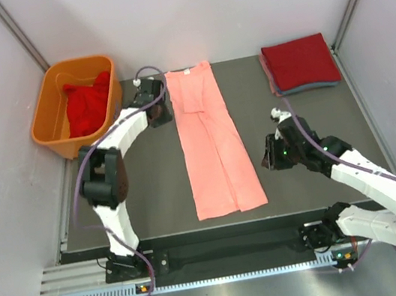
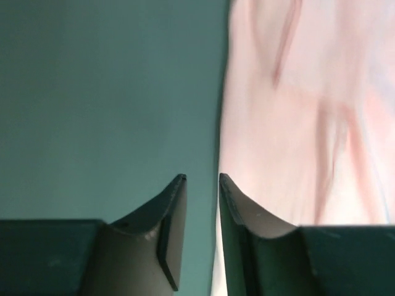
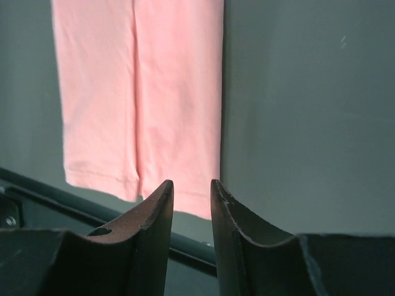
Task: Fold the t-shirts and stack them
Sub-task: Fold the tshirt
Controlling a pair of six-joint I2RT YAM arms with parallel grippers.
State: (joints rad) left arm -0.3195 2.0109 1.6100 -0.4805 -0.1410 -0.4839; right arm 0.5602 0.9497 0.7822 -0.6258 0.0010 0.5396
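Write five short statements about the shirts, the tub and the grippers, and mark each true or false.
1. The salmon-pink t-shirt lies folded into a long strip mid-table. True.
2. The orange tub is empty. False: a crumpled red t-shirt lies in it.
3. A folded stack, red on top, sits at the table's far right corner. True.
4. The right gripper holds the pink shirt. False: it is off the shirt's right side, with nothing between its jaws.
5. The left gripper is at the pink shirt's left edge, jaws apart. True.
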